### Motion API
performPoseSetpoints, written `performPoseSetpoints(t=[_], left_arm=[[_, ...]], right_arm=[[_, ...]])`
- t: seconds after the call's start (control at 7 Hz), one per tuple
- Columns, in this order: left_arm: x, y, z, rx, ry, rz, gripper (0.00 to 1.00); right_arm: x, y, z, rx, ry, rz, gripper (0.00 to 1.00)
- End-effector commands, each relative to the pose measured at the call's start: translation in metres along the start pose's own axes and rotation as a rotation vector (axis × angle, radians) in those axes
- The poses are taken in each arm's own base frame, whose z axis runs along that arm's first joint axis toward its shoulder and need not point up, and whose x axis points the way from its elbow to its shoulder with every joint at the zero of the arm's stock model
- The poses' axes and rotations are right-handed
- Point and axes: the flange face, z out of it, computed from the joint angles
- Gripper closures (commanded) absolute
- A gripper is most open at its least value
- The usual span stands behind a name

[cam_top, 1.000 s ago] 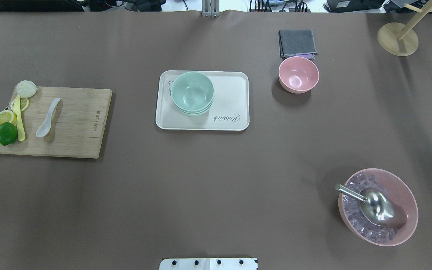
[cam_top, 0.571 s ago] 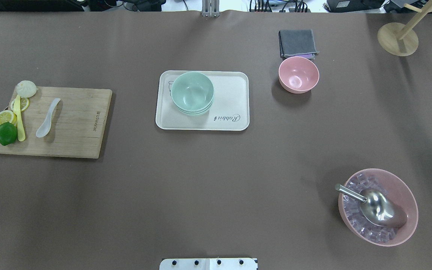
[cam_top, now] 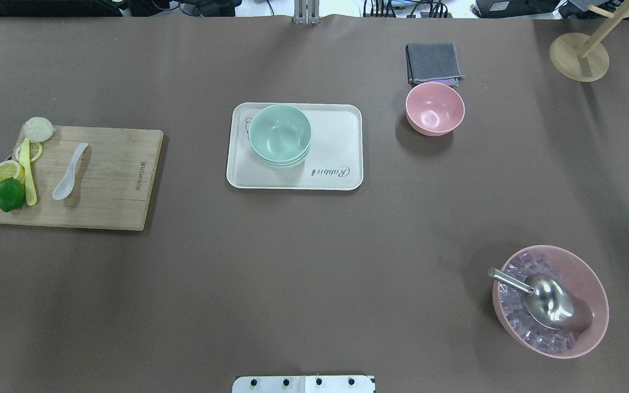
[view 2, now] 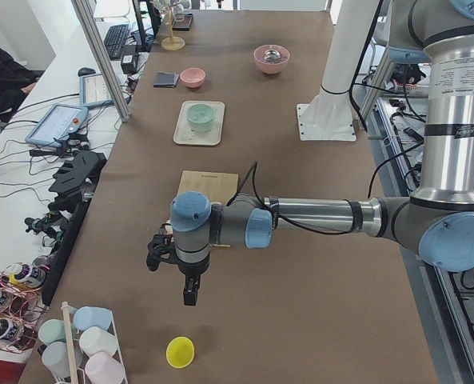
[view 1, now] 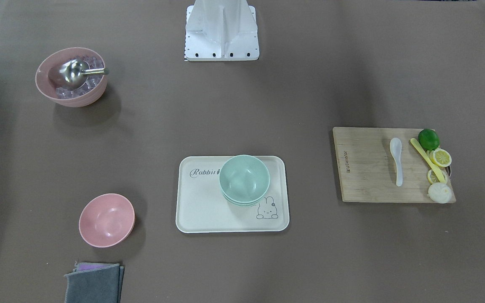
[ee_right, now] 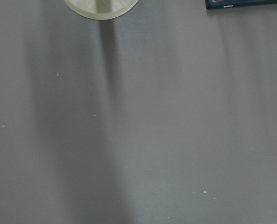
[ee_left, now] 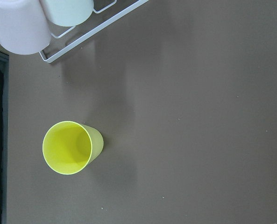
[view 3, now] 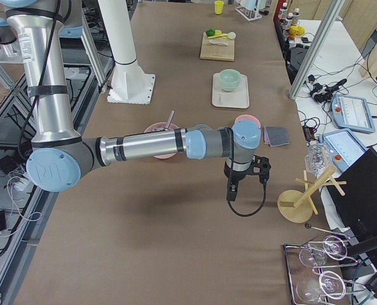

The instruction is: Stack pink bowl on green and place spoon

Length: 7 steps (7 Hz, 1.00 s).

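The small pink bowl [cam_top: 434,108] stands empty on the table right of the white tray [cam_top: 342,142], but left of it in the front view [view 1: 106,219]. A stack of green bowls [cam_top: 280,134] sits on the tray's left part. The white spoon [cam_top: 70,172] lies on the wooden cutting board [cam_top: 112,185] at the left. My left gripper [view 2: 190,292] shows only in the exterior left view, hanging over the table's end far from the board. My right gripper [view 3: 231,190] shows only in the exterior right view, past the pink bowl near a wooden stand. I cannot tell whether either is open or shut.
A large pink bowl [cam_top: 593,295] holds ice cubes and a metal scoop [cam_top: 544,297]. A grey cloth [cam_top: 433,61] lies behind the small pink bowl. A lime [cam_top: 9,194], lemon slices and a yellow knife sit on the board. A yellow cup [ee_left: 72,147] and a cup rack [view 2: 77,344] stand below the left gripper.
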Motion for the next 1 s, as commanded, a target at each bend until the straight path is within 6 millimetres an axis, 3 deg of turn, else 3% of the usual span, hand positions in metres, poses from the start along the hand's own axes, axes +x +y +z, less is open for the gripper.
performPoseSetpoints(t=[0.0,0.57,0.86], left_arm=[[0.0,0.001,0.001,-0.002,0.003,-0.001,0.02],[0.002,0.0,0.0,0.004,0.006,0.006,0.02],[0.018,-0.019,-0.007,0.012,0.008,0.025,0.02]], right_arm=[[-0.003,0.001,-0.004,0.007,-0.002,-0.007,0.0],[-0.005,0.002,-0.006,0.012,-0.003,-0.011,0.0],[-0.01,-0.001,-0.01,0.018,-0.009,-0.017,0.0]])
